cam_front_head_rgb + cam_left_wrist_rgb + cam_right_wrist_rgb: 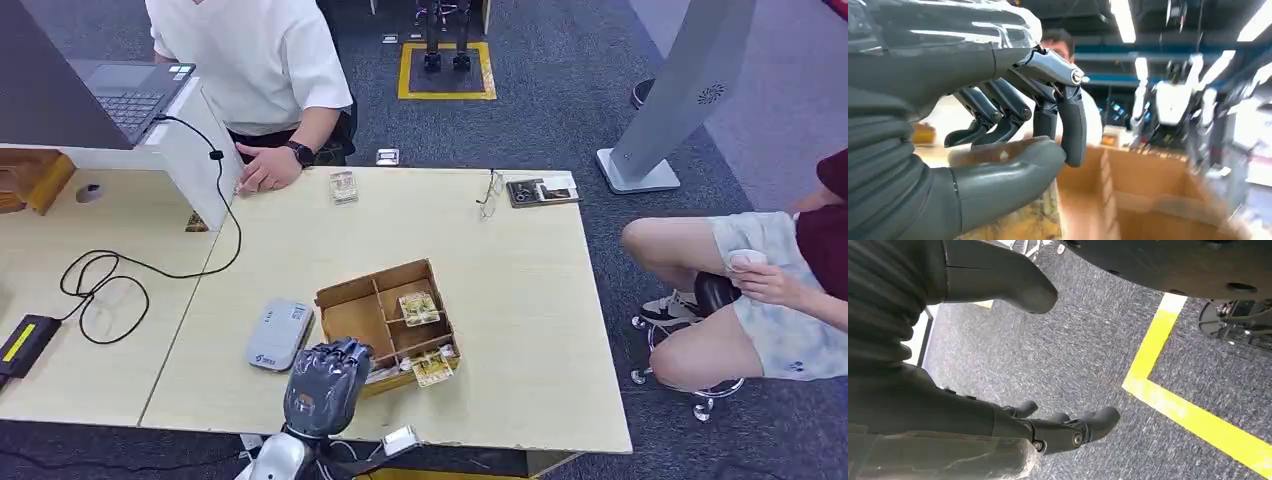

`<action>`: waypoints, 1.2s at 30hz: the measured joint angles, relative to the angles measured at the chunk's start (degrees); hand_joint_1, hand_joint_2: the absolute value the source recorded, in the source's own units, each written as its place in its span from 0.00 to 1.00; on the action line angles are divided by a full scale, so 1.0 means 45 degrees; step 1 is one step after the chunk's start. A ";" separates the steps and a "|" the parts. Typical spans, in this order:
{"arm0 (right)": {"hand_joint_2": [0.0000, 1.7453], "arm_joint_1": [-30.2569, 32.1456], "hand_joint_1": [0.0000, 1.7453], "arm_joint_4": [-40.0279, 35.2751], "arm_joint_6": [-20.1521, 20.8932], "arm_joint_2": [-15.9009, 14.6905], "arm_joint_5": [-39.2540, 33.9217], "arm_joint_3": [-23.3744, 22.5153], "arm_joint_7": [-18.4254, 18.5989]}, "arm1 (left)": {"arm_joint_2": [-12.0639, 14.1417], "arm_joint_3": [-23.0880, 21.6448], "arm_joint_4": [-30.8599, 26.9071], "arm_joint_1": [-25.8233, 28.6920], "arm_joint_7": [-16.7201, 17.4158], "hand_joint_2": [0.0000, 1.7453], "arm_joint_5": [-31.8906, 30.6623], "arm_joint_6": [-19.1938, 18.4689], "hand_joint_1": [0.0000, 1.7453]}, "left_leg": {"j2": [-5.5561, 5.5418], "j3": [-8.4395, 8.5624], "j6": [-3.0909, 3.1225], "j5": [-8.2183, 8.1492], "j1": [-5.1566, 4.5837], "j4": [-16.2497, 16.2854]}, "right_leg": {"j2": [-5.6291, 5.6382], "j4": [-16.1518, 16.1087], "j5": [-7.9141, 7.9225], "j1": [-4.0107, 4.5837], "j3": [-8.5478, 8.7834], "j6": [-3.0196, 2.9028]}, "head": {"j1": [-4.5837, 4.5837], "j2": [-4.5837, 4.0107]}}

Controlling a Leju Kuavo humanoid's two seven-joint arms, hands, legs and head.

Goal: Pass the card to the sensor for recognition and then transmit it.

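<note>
A brown cardboard box [352, 318] with several compartments sits near the table's front edge. Patterned cards lie in it: one [418, 308] in a middle compartment, another [432, 369] in the near-right one. A grey-white sensor [280, 335] lies flat just left of the box. My left hand [325, 385] hovers over the box's near-left corner. In the left wrist view the left hand [1013, 105] has its fingers bent above the thumb with a patterned card held between them, by the box wall [1148, 175]. My right hand [948, 410] hangs over the carpet, holding nothing, fingers loosely apart.
A person in white stands behind the table, hand [265, 170] resting by another card [343, 186]. A laptop [125, 95], black cable [110, 275], glasses [490, 192] and small tray [540, 190] lie farther back. A seated person [750, 290] is at the right.
</note>
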 joint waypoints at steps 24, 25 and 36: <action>1.00 0.0032 0.00 0.0005 -0.0087 0.0000 0.0010 0.0000 -0.0175 | -0.3066 0.5588 -0.3019 0.1487 -0.7561 1.00 0.1958 -0.0005 1.00 | 0.0004 0.0003 0.0000 -0.0001 0.0001 0.0000 | 0.0006 -0.0001 0.0000 0.0001 -0.0007 -0.0001 | 0.0000 0.0000; 1.00 0.0032 0.00 0.0005 -0.0087 0.0000 0.0015 0.0000 -0.0175 | -0.3080 0.5665 -0.3019 0.1507 -0.7561 1.00 0.1939 -0.0005 1.00 | 0.0004 0.0004 0.0000 -0.0001 0.0001 0.0000 | 0.0008 0.0000 0.0000 0.0001 -0.0007 -0.0001 | 0.0000 0.0000; 1.00 -0.0013 0.00 0.0005 -0.0112 -0.0005 0.0015 0.0267 -0.0175 | -0.2993 0.5548 -0.2061 -0.0051 -0.4066 1.00 0.0957 -0.0005 1.00 | 0.0001 0.0008 0.0007 0.0010 0.0000 0.0005 | 0.0003 -0.0002 0.0016 0.0001 -0.0008 -0.0001 | -0.0005 0.0000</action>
